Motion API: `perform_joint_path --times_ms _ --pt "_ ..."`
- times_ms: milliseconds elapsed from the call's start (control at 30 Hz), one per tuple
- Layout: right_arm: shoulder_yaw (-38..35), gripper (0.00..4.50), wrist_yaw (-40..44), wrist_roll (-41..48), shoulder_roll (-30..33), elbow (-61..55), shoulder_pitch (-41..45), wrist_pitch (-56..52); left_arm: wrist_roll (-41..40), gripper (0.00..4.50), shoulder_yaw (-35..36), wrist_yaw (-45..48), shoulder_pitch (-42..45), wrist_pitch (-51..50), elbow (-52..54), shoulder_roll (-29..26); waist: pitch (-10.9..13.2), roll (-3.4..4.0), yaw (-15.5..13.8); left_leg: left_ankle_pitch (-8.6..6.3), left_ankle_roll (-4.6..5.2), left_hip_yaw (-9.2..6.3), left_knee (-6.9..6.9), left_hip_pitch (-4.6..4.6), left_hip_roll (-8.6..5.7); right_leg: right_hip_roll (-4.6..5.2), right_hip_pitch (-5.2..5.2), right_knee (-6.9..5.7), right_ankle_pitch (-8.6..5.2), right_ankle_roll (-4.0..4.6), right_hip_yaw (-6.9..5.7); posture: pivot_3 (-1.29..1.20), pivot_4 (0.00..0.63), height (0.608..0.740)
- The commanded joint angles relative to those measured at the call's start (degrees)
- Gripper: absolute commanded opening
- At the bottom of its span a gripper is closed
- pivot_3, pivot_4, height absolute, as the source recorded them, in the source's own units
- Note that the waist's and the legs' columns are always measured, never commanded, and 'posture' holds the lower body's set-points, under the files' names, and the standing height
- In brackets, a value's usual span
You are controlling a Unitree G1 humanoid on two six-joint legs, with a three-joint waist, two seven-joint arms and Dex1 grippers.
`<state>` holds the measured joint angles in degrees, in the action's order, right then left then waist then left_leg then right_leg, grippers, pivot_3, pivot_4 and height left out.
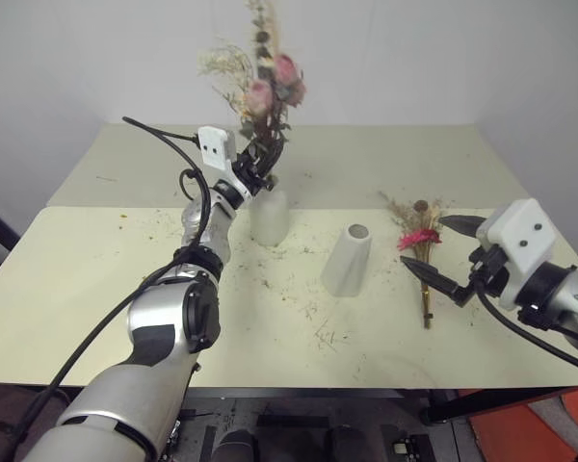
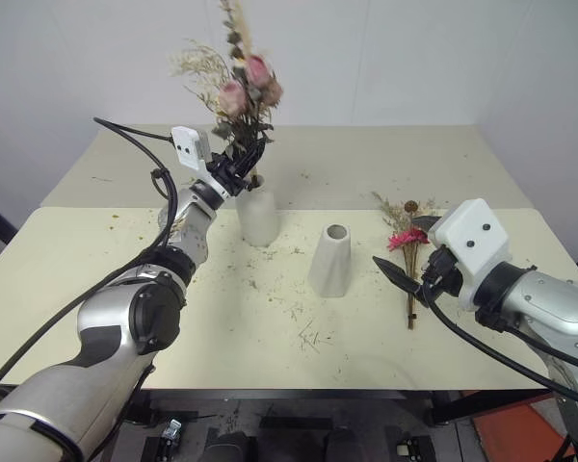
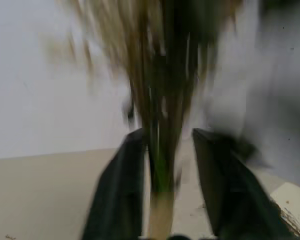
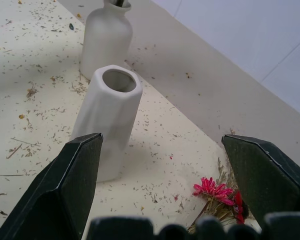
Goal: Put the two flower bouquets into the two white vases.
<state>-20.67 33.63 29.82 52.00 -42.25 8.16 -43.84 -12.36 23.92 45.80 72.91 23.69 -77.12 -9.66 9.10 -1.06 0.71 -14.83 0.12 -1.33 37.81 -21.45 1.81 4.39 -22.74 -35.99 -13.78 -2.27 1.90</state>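
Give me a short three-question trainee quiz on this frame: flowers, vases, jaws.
1. True or false: the rose bunch stands in the bottle vase.
2. Where is the red bunch? A) in the cone vase B) flat on the table C) held by the right gripper
3. Fill in: the right gripper's jaws are ____.

Key: 1 true; 2 B; 3 open.

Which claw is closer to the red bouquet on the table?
Right. The right claw hangs open just beside the red bouquet, which lies flat on the table. The left claw is across the table at the pink bouquet.
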Motion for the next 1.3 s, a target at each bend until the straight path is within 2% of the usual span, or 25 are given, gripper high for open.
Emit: perform_joint_path --times_ms 33,167,200,333,667,933,1033,1133,1200,1300 --pt "-0.03 4.50 -0.09 -0.89 0.18 -0.24 1.26 1.89 0.04 3.14 -0.22 1.54 0.37 0.72 1.28 -0.91 0.00 0.00 0.01 0.00 0.00 0.00 0.00 0.00 0.00 0.00 0.00 -0.01 0.00 0.00 0.00 0.00 0.150 0.740" --pt "0.47 4.50 0.03 -1.24 0.12 0.24 1.70 2.22 0.47 4.43 -0.85 1.90 0.17 0.29 1.44 -1.50 0.00 0.00 0.03 0.00 0.00 0.00 0.00 0.00 0.00 0.00 0.00 -0.01 0.00 0.00 0.00 0.00 0.150 0.740" --pt "0.68 4.50 0.00 -1.35 0.15 0.39 1.82 2.33 0.50 4.48 -0.87 1.81 0.16 0.16 1.47 -1.68 0.00 0.00 0.04 0.00 0.00 0.00 0.00 0.00 0.00 0.00 0.00 -0.01 0.00 0.00 0.00 0.00 0.150 0.740" --pt "0.77 4.50 0.19 -1.74 0.20 0.94 1.82 2.75 -0.88 4.48 0.35 3.23 -0.15 -2.17 1.81 -3.33 0.00 0.00 0.09 0.00 0.00 0.00 0.00 0.01 0.00 0.00 0.00 -0.02 0.00 0.00 0.00 0.00 0.150 0.740" --pt "1.15 4.50 -0.30 -2.19 -0.22 1.90 1.92 2.40 -6.12 4.48 2.33 14.96 -2.74 -7.30 5.18 -7.58 -0.01 0.01 0.10 -0.01 0.01 0.00 0.00 0.01 0.01 -0.01 0.00 -0.05 0.00 0.00 0.00 0.00 0.150 0.740" --pt "2.10 4.50 -0.93 -3.12 -0.53 3.52 2.85 2.32 -9.86 4.48 2.38 19.66 -9.34 -9.64 14.09 -10.82 -0.01 0.02 0.18 -0.01 0.01 0.00 0.00 0.05 0.03 -0.01 0.01 -0.08 0.00 0.00 0.01 0.00 0.150 0.740" --pt "2.17 4.50 -2.21 -3.73 -0.73 4.12 3.63 1.04 -11.35 4.48 1.19 22.20 -13.99 -12.20 22.06 -12.59 -0.02 0.03 0.40 -0.01 0.02 0.00 0.00 0.05 0.04 -0.02 0.01 -0.09 0.00 0.00 0.02 0.00 0.150 0.740" --pt "2.22 4.50 -3.98 -3.55 -0.95 4.98 4.75 -2.06 -15.01 4.48 -0.68 26.64 -19.85 -21.10 35.03 -16.00 -0.02 0.04 0.57 -0.01 0.02 0.02 -0.02 0.05 0.08 -0.03 -0.02 -0.10 0.00 0.01 0.06 0.00 0.150 0.740" --pt "2.12 4.50 -5.40 -2.29 -0.98 6.06 6.63 -6.88 -16.54 4.48 -3.68 31.16 -23.37 -28.32 43.63 -20.07 -0.02 0.05 0.53 -0.01 0.02 0.02 -0.01 0.03 0.09 -0.04 -0.05 -0.12 0.00 0.01 0.06 0.00 0.150 0.740" --pt "3.38 4.50 -4.21 1.45 1.45 10.04 11.47 -18.23 -14.64 4.48 -11.77 40.13 -28.44 -35.40 56.91 -29.75 -0.03 0.07 0.64 -0.01 0.02 0.02 0.00 0.05 0.09 -0.05 -0.06 -0.16 0.00 0.02 0.08 0.00 0.150 0.740"
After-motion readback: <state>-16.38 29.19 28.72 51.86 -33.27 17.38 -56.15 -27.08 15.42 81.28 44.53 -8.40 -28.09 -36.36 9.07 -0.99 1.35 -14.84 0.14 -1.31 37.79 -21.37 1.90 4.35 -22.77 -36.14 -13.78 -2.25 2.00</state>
